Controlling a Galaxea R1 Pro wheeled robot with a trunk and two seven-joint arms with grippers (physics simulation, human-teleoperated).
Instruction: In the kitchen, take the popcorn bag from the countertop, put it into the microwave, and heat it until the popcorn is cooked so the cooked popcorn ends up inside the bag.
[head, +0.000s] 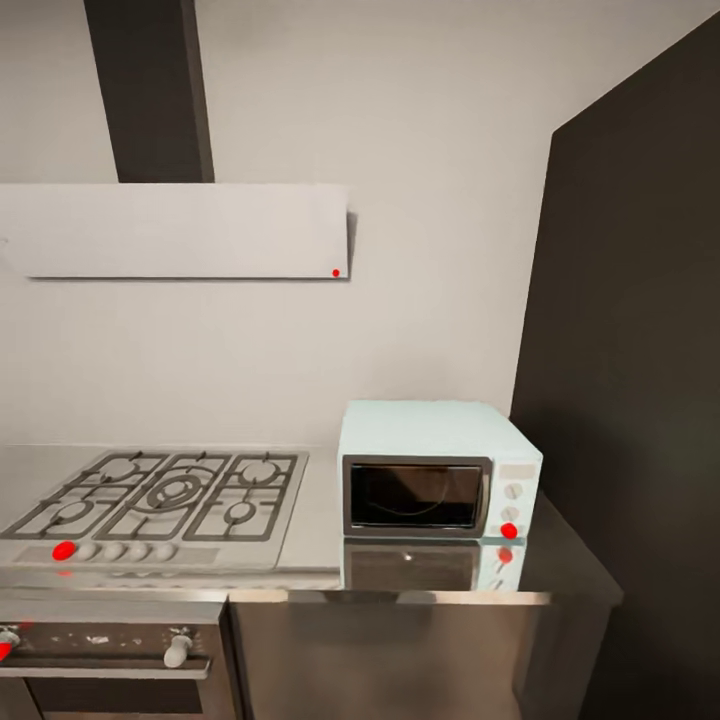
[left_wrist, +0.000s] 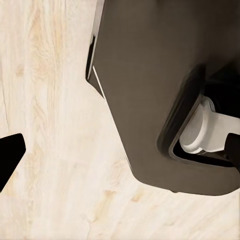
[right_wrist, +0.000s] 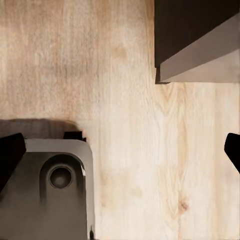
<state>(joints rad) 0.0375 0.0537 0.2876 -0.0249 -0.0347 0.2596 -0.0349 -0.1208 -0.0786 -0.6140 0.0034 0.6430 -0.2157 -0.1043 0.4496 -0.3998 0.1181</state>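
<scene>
On the countertop (head: 310, 520) by the stove (head: 165, 495) the microwave (head: 435, 470) is sitting door-closed w/ no popcorn bag showing (stage unclear: inside or elsewhere), while both wrist cams are facing floor, left gripper (left_wrist: 120, 150) & right gripper (right_wrist: 120, 150) hanging spread, empty.

Pale grey wall (head: 430, 200), steel counter (head: 310, 520) with gas hob (head: 165, 495), dark tall cabinet (head: 640, 350), light wood floor (right_wrist: 125, 100).

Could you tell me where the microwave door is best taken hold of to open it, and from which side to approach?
No handle is visible on the microwave. Its door is shut, with the control knobs on the panel to the right. The hinge side cannot be told. My guess: come from the front and hook the door's edge beside that panel, since doors usually open there.
</scene>
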